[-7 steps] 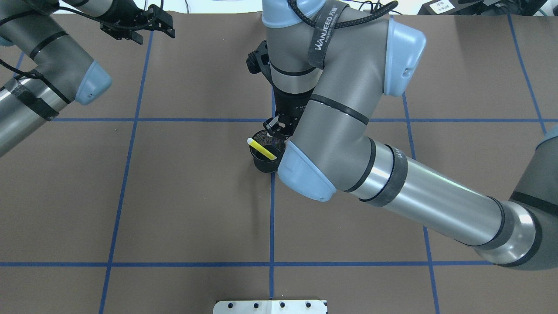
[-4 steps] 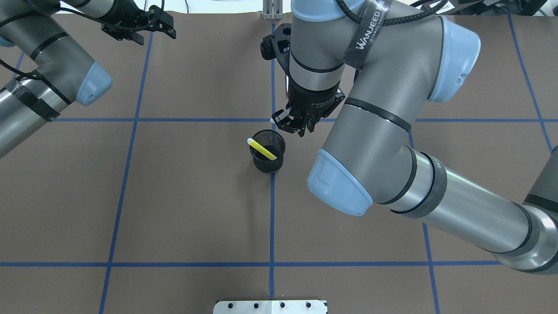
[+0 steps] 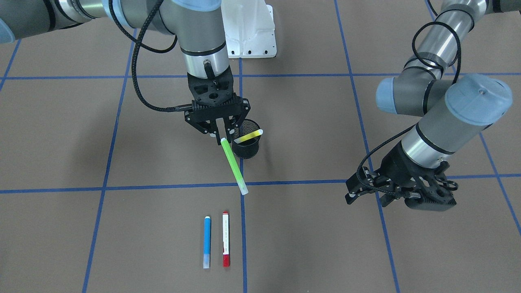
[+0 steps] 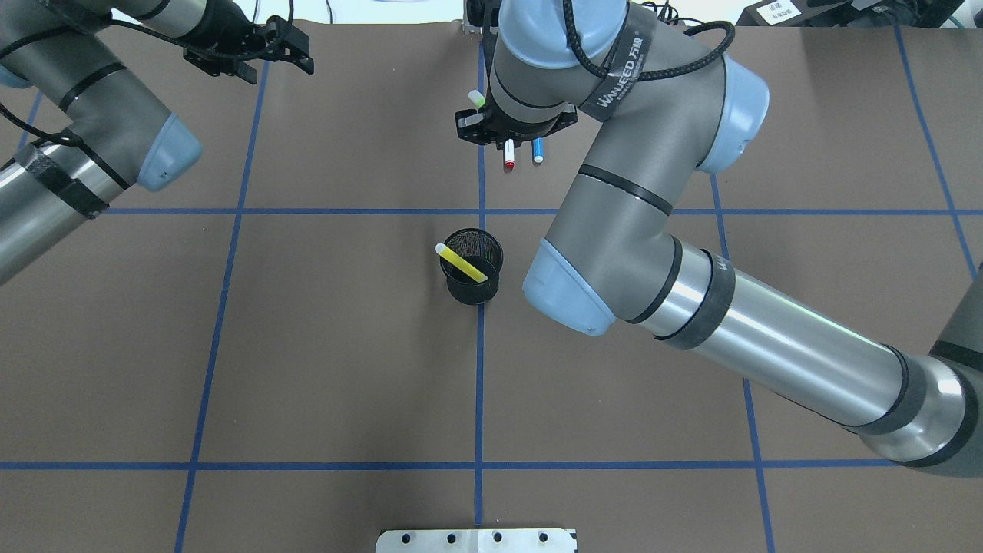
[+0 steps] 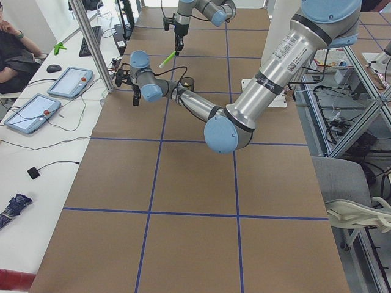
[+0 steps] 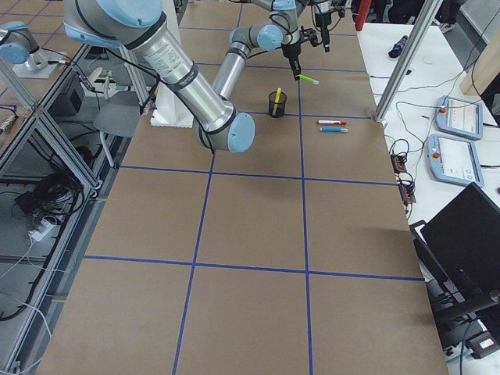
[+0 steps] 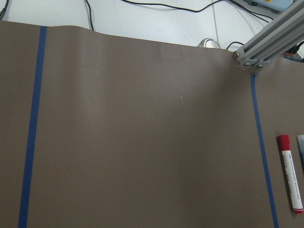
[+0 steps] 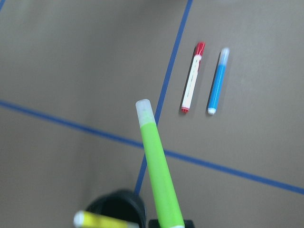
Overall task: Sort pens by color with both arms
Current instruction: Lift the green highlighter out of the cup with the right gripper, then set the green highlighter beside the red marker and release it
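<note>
Right end effector grips green pen; overhead, arm hides most.

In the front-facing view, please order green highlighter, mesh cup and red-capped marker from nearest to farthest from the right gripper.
1. Green highlighter: held between the jaws of the right gripper.
2. Mesh cup: standing close beside it.
3. Red-capped marker: lying flat, lower in the view.

Strap on right arm: you could read "WANJEED", then characters too small to make out.
Label on far box: it carried print, but you could not read it.
Marker barrel: its fine print was illegible.
</note>
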Controlling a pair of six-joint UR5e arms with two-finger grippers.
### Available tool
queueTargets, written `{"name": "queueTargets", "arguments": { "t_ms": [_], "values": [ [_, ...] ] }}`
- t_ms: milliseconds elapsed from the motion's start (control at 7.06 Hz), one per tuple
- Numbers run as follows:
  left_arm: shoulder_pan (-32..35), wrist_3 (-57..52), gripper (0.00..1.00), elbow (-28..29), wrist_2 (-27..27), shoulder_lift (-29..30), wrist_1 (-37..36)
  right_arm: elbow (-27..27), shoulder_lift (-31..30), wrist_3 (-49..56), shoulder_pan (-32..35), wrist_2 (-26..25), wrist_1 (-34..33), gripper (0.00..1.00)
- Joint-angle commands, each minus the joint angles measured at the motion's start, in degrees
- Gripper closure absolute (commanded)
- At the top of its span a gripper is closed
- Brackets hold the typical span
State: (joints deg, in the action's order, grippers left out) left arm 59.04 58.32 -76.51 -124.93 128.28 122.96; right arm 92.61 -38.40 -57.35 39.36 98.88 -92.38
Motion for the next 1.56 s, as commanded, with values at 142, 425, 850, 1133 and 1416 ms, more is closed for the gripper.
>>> {"name": "queueTargets", "arguments": {
  "t_ms": [142, 425, 850, 1133, 1416],
  "values": [
    [-0.2, -0.1, 0.0, 0.0, 0.1, 0.0, 0.1, -21.9, 8.2, -9.8, -1.8, -14.1, 12.0, 1.0],
    [-0.4, -0.1, 0.0, 0.3, 0.2, 0.0, 0.1, -31.6, 10.4, -11.0, -2.4, -17.2, 18.2, 1.0],
    [-1.2, -0.2, 0.0, 0.4, 0.3, -0.1, 0.1, -39.3, 11.5, -15.3, -3.4, -17.5, 26.0, 1.0],
    [-1.2, -0.1, 0.0, 0.5, 0.3, -0.1, 0.1, -42.7, 12.9, -15.2, -4.1, -17.4, 28.3, 1.0],
    [-1.3, -0.1, 0.0, 0.5, 0.3, 0.0, 0.0, -43.8, 12.8, -14.5, -4.2, -17.4, 29.9, 0.16]
  ]
}}
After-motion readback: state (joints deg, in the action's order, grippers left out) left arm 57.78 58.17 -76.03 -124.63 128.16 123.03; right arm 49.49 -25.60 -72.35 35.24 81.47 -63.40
